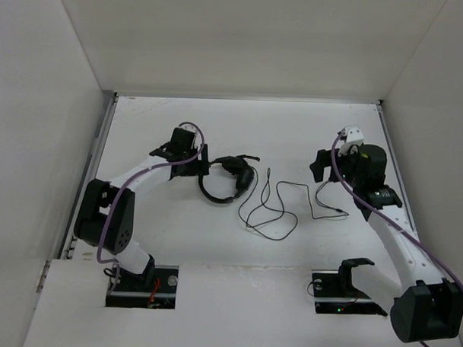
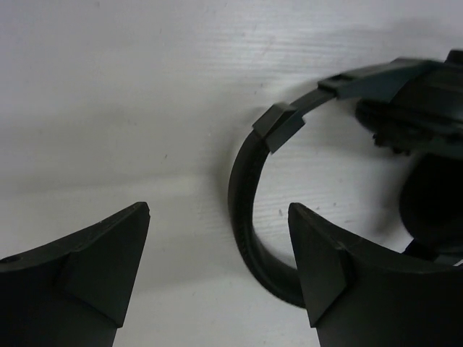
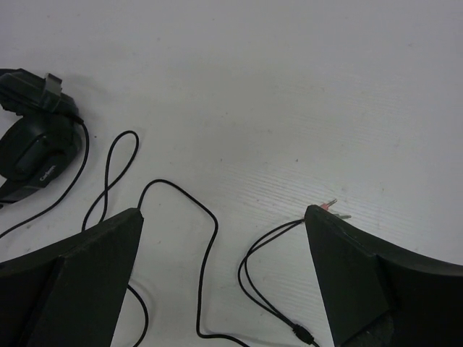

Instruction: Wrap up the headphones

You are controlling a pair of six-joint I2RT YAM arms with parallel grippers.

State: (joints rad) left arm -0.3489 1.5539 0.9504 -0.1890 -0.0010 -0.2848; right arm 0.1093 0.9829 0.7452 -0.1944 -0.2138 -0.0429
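Top view, near to far:
- cable (image 1: 269,214) slack lies nearest the bases, in loose loops mid-table, running off the headphones (image 1: 228,178) toward 4 o'clock
- plugs (image 1: 344,213) end at about 5 o'clock of the right gripper (image 1: 321,166), near it but not touching
- the headphones are flat on the table (image 1: 294,130), left of centre, unwrapped. The long axis runs roughly 1 to 7 o'clock, with the earcups (image 1: 241,172) at the 1 end and the headband (image 1: 210,192) bulging toward 7
- left gripper (image 1: 204,165) is just beside them, with the headphones at its 3 o'clock. The jaws are spread and hold nothing; in the left wrist view the headband arc crosses toward the 3 o'clock finger, unclamped (height above the table not readable)
- the right gripper's jaws are also wide apart and empty. It has the cable between the fingers in its wrist view and the headphones well off at 9 o'clock

My read: the left arm is clearly nearer the headband, so it pins or lifts there. The right arm suits the plug end for winding. Wrapping not started yet
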